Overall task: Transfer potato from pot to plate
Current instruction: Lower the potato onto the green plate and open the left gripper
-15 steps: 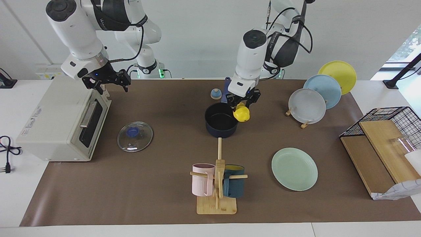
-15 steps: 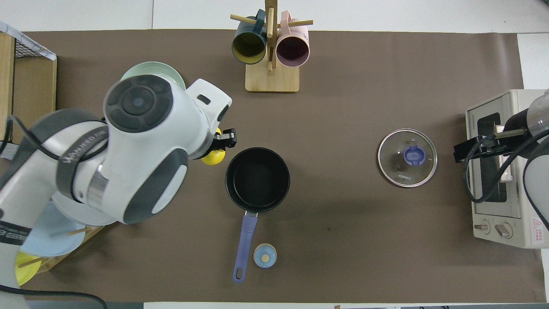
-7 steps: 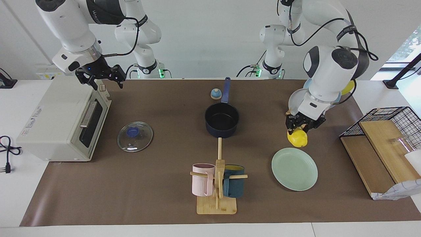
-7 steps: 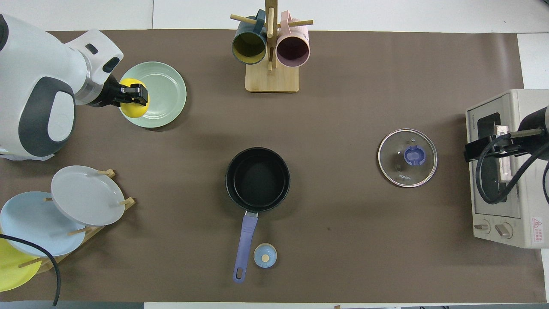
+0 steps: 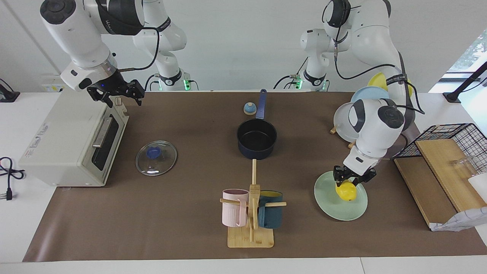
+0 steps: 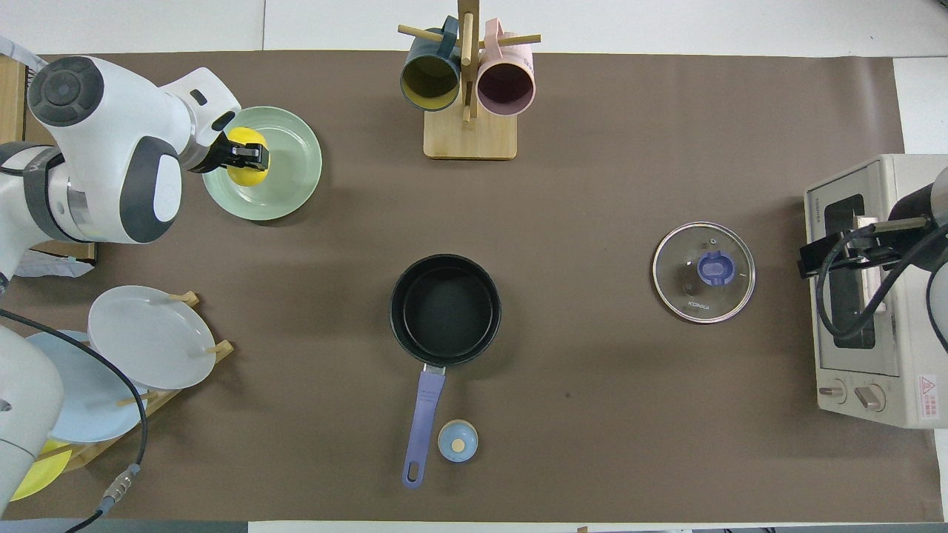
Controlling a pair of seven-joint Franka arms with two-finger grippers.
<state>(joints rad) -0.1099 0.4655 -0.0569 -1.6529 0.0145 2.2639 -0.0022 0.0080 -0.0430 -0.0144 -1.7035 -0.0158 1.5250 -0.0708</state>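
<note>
Potato (image 5: pixel 345 191) clamped in left gripper (image 5: pixel 352 179), directly over the plate (image 5: pixel 327 203); contact with the plate unclear. Right gripper (image 5: pixel 114 93) waits above the toaster oven (image 5: pixel 64 140), fingers spread, empty.

Plain white wall (image 5: pixel 236 45) along the back, and a white counter (image 5: pixel 23 228) with a big brown mat (image 5: pixel 171 220) over most of it. There's a window (image 5: pixel 471 49) off at the left arm's end with what might be greenery outside, hard to say. Lighting's soft and even, and a black cable (image 5: pixel 9 173) lies by the counter's edge.
</note>
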